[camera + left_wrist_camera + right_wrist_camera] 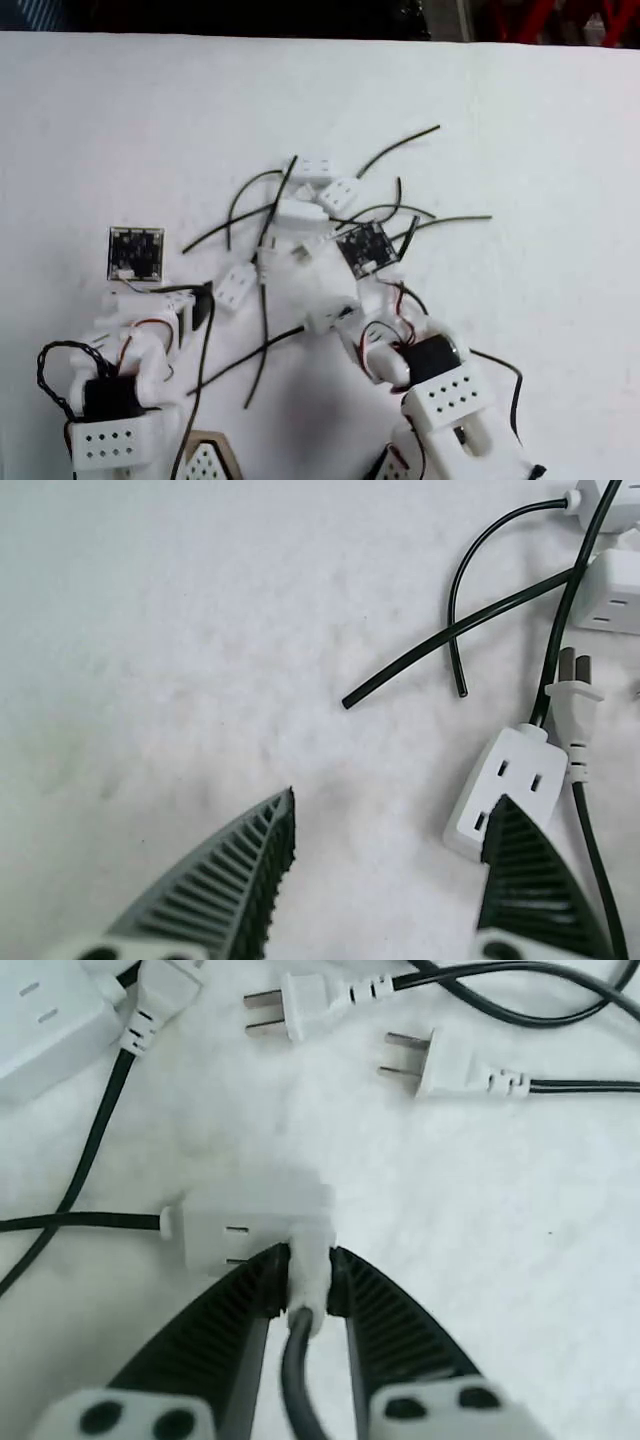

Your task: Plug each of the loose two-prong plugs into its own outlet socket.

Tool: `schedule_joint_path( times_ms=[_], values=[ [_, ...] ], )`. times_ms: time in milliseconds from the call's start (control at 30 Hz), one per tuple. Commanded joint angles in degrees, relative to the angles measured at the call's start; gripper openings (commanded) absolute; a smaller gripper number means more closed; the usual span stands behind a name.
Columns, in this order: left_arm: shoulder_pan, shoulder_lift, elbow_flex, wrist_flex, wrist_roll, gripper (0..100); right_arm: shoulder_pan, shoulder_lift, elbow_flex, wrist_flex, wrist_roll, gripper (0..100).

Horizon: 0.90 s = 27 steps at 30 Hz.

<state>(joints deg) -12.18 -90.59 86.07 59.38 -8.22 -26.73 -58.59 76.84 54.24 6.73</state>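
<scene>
Starting on the left of the counter (pixel 520 120), the left gripper (pixel 397 802) hangs low with its jaws spread wide and nothing between them. One white outlet socket (pixel 505 780) lies just off to one side, right against a fingertip (pixel 520 840) rather than in the gap, slots facing up. Tucked close beside that socket is a loose plug (pixel 577 708), its long axis running roughly along the gripper's line of reach, prongs pointing away from the arm. Moving right, the right gripper (pixel 308 1252) is clenched on the gripped plug (pixel 308 1272), which butts square against the side of a second socket (pixel 230 1232); no prongs show, so I'd judge it is home or nearly so. That socket's cord (pixel 80 1222) runs crosswise to the gripper. Just beyond lie two spare plugs (pixel 305 1000), lying crosswise with prongs pointing the same way. My call: the free left arm sits nearer its plug, but it would have to shift sideways, because plug and socket both lie outside its jaws.
</scene>
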Motion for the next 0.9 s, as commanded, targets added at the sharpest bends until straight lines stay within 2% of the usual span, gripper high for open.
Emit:
schedule_joint_path(
  times_ms=[0,433,633,867],
  values=[
    [-0.6,-0.7,-0.4,0.3,-0.5,30,-0.7,0.5,-0.7,2.7,2.8,1.6],
    [-0.5,-0.7,-0.3,0.3,-0.5,30,-0.8,0.5,-4.0,0.9,2.5,1.6],
    [-0.6,-0.7,-0.3,0.3,-0.5,30,-1.5,0.5,-4.0,-2.7,-1.5,1.6],
    [-0.6,-0.7,-0.3,0.3,-0.5,30,-1.9,0.6,-1.5,-4.5,-1.8,1.6]
  ],
)
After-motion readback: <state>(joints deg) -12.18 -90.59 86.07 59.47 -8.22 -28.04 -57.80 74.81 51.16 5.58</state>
